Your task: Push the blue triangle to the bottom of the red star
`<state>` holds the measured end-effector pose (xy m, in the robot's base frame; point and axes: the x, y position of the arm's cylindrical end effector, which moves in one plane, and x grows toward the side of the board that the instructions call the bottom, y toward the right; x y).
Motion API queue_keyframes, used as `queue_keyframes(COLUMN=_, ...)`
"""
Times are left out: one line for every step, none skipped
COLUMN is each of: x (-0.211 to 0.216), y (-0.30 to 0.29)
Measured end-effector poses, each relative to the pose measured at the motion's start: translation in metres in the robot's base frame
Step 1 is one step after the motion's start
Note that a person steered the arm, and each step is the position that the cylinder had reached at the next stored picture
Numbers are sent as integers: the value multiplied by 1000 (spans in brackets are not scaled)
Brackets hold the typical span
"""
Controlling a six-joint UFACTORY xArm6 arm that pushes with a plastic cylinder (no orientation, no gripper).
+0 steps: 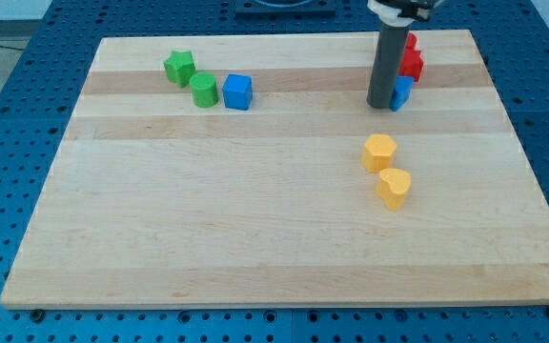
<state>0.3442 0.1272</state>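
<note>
Tip touching blue triangle, red star just above

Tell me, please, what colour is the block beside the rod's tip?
Blue: the blue triangle sits just right of my tip, in the camera view.

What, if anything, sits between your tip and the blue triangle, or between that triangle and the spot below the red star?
Nothing visible. My tip is right against the blue triangle on its view-left side, and the triangle already sits just below the red star, with no block between.
</note>
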Motion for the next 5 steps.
queue_keyframes(x=-4, y=0)
queue_keyframes(x=-4, y=0)
queue_keyframes(x=-8, y=3)
queue_keyframes(x=-10, y=9)
queue_keyframes(x=-10, y=15)
